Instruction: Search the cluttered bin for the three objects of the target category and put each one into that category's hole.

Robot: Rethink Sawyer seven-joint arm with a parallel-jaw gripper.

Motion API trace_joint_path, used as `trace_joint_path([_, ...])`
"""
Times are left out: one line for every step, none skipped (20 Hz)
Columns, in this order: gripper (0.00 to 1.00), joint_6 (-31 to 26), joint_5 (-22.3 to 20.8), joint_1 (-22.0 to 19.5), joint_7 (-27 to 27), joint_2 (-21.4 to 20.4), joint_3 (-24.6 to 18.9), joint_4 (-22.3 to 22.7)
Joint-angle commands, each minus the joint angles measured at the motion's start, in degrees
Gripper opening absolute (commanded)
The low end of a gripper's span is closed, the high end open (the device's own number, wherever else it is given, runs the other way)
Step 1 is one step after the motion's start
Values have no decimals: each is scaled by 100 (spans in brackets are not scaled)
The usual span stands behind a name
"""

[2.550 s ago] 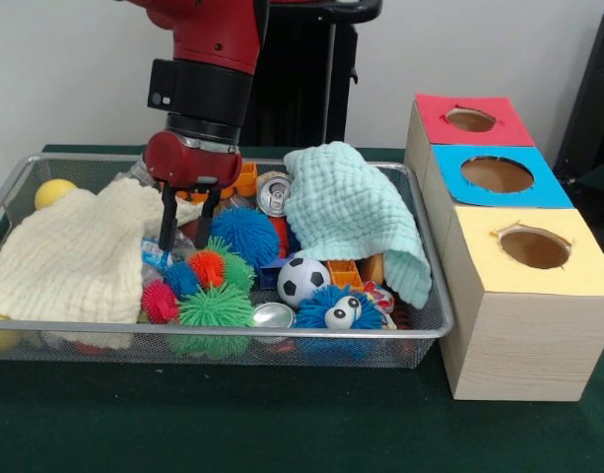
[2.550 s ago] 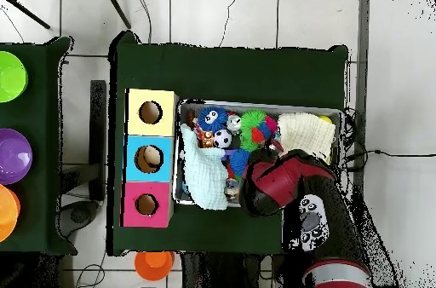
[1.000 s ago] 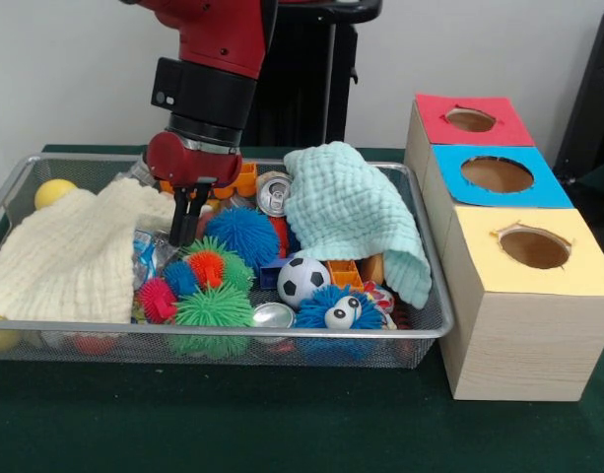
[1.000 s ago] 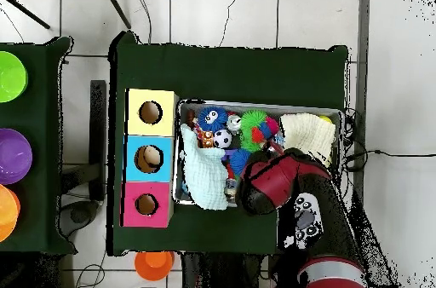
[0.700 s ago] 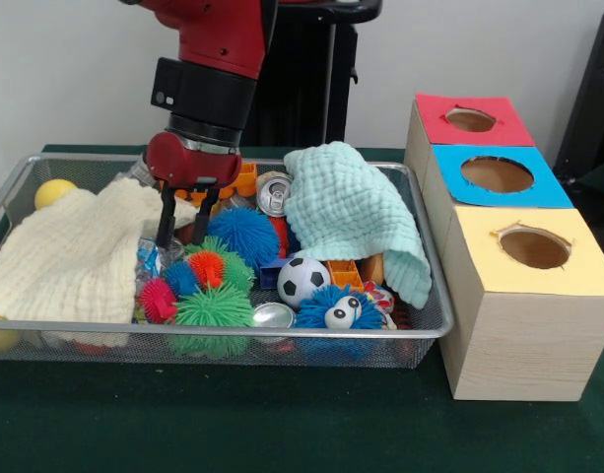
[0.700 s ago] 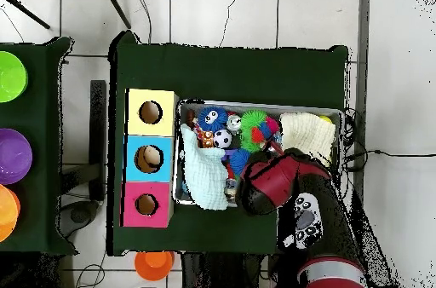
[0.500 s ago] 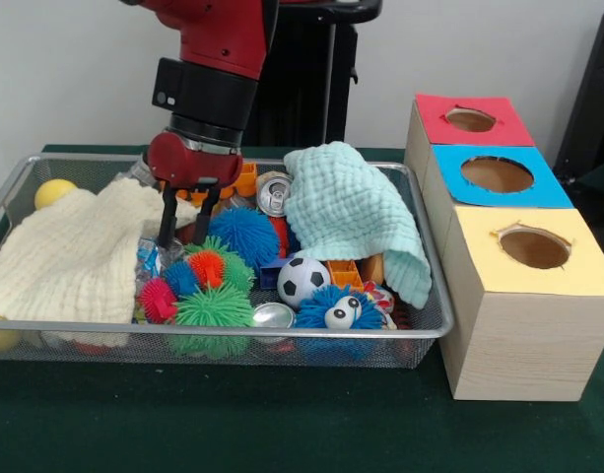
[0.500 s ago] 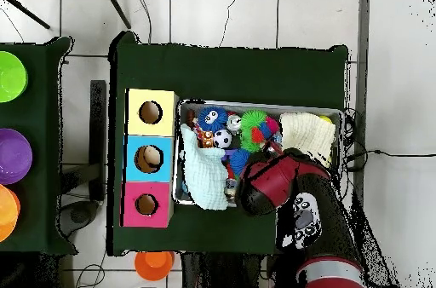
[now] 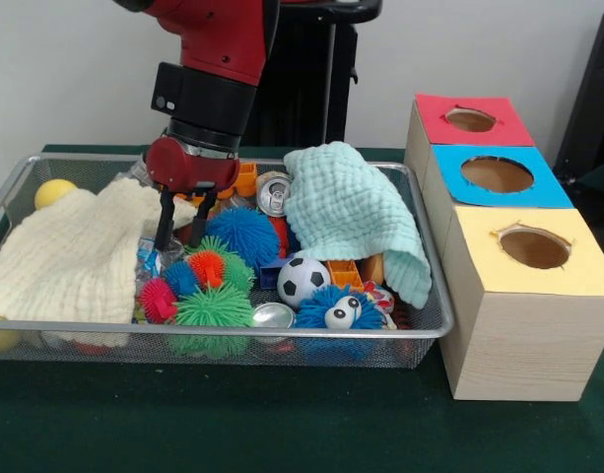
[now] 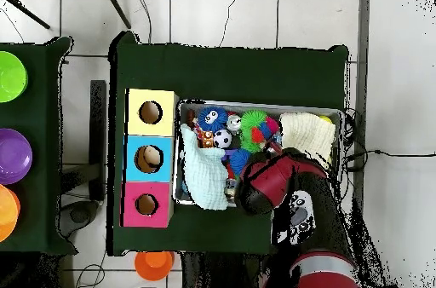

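My gripper (image 9: 179,235) hangs open over the left-middle of the wire mesh bin (image 9: 429,286), its fingertips just above the right edge of a cream cloth (image 9: 70,258) and a crumpled blue and silver wrapper (image 9: 149,258). Nothing is held. Right of it lie a blue spiky ball (image 9: 246,234), a soda can (image 9: 273,193), a soccer ball (image 9: 302,280) and a mint-green cloth (image 9: 359,210). Green (image 9: 214,307), pink (image 9: 160,300) and orange (image 9: 207,266) spiky balls sit at the front. In the overhead view the arm (image 10: 272,184) hides the gripper.
Three wooden boxes with holes stand beside the bin: red (image 9: 470,119), blue (image 9: 497,174) and yellow (image 9: 534,246) tops. A yellow ball (image 9: 53,191) lies in the bin's far left corner. A blue fuzzy toy with eyes (image 9: 338,309) and a second can (image 9: 273,315) sit at the front.
One second ago the fingers were already open at the cream cloth's edge; they have since come down slightly. The cloth's edge lies further left than 2.5 s ago.
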State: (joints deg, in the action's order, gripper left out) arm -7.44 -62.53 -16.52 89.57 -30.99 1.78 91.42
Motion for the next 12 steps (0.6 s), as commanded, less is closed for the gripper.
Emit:
trace_joint_path([100,-610,43,118,419,377,137,-410])
trace_joint_path([100,-637,62,133,412,395,149,-429])
trace_joint_path([100,-664,82,148,406,412,161,-449])
trace_joint_path([100,-670,98,151,398,418,181,-454])
trace_joint_path([100,-695,129,175,390,415,187,-463])
trace_joint_path([100,-702,147,173,373,418,184,-458])
trace_joint_path([100,-709,165,171,356,420,182,-453])
trace_joint_path([100,-717,178,173,353,435,191,-446])
trace_joint_path([100,-725,186,170,346,449,203,-453])
trace_joint_path([100,-732,196,184,354,457,217,-454])
trace_joint_path([100,-739,206,198,363,464,232,-456])
trace_joint_path([100,-842,224,207,318,476,254,-460])
